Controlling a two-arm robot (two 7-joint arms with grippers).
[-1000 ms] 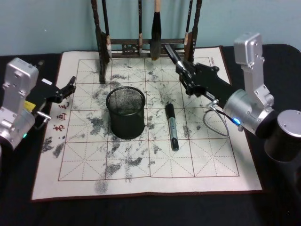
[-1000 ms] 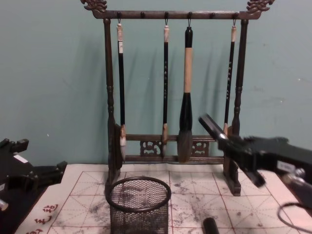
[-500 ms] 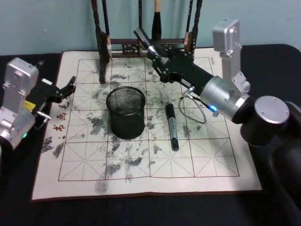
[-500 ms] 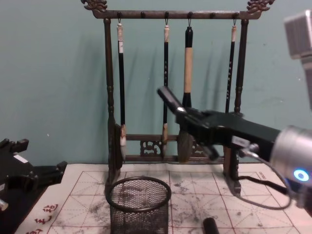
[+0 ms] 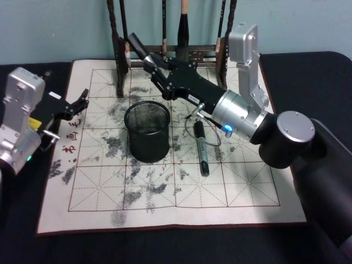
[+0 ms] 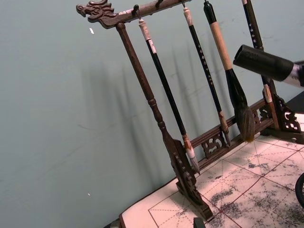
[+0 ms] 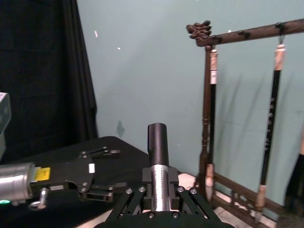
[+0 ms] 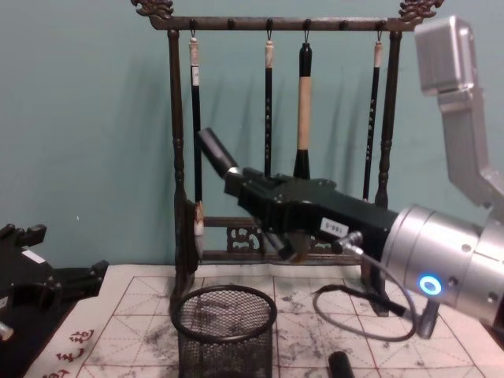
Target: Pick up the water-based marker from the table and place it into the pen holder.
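Note:
My right gripper (image 5: 156, 67) is shut on a marker (image 5: 138, 46) with a black cap and a silver barrel. It holds the marker in the air above and behind the pen holder (image 5: 147, 132), a round black wire-mesh cup on the mat. In the chest view the marker (image 8: 217, 152) slants up to the left, well above the pen holder (image 8: 224, 335), with my right gripper (image 8: 238, 179) gripping its lower part. The right wrist view shows the marker (image 7: 157, 142) clamped upright. A second black marker (image 5: 201, 148) lies flat on the mat to the right of the holder. My left gripper (image 5: 80, 102) rests open at the mat's left edge.
A tall dark wooden brush rack (image 8: 276, 142) with several hanging brushes stands at the back of the ink-stained calligraphy mat (image 5: 247, 187), close behind my right gripper. My right arm's cable loops down by the lying marker. Black cloth surrounds the mat.
My right arm has swung left across the front of the brush rack with the marker, from right of the holder to above its far side. The left arm stayed still.

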